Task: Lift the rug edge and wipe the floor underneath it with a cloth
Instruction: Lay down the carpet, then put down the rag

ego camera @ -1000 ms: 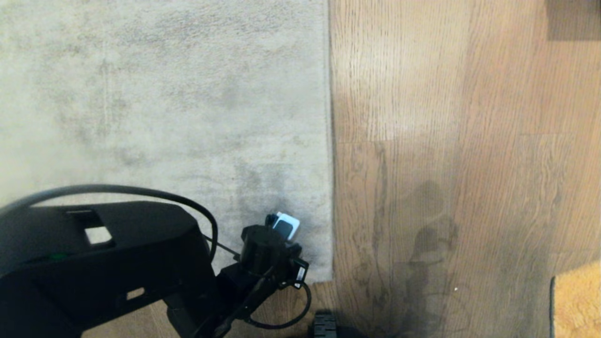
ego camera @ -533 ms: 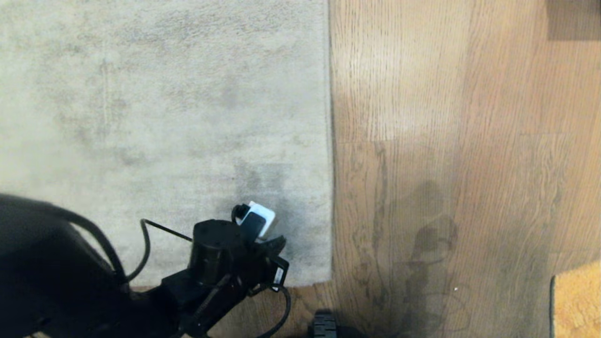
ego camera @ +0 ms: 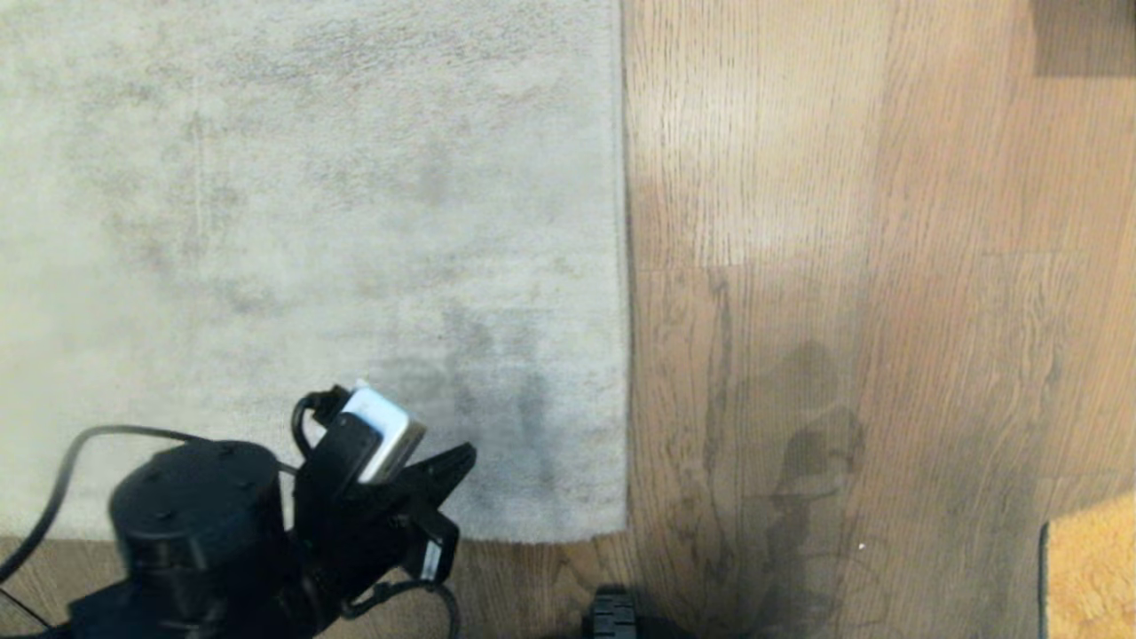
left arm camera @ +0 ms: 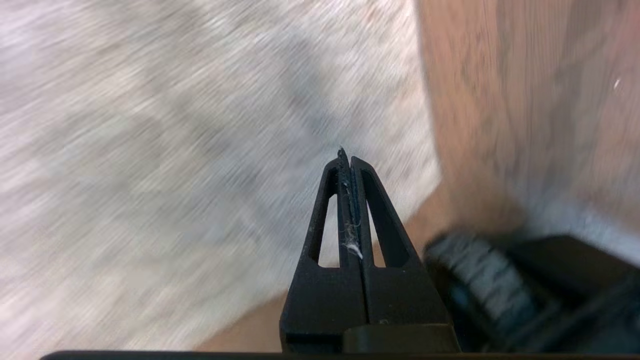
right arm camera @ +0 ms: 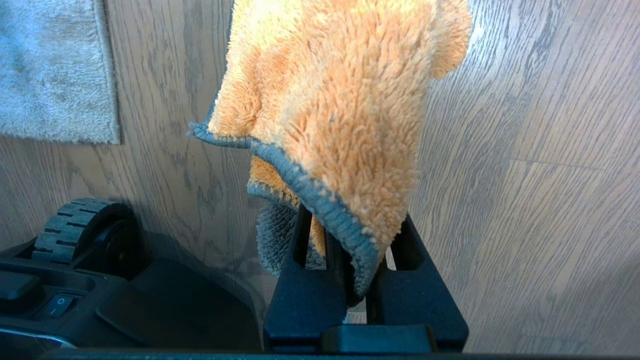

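1. Left gripper point(ego camera: 457, 461) is hanging over the grey rug near its close corner, jaws pressed fully together on nothing; only a wisp of lint is clinging between the fingers point(left arm camera: 350, 210).
2. Rug edge point(ego camera: 624, 355) is lying flat on the wood-plank floor point(ego camera: 843, 266), corner point(ego camera: 621, 531) down, nothing lifted yet.
3. Right gripper point(right arm camera: 350, 250) is pinching the orange fluffy cloth point(right arm camera: 340, 100) with grey trim; the cloth is hanging over bare planks, apart from the rug. Its corner is showing at the head view's lower right point(ego camera: 1092, 568).
4. Judgement: the step in hand is drawing the shut left gripper up and away from the rug's corner. To take hold of the border well, the jaws are needing to part first, then come in low at the corner, one finger sliding under the backing, the other on the pile.
5. Lift just enough for the cloth to pass beneath; pulling along the border risks dragging the rug.
6. Containers: none in view.
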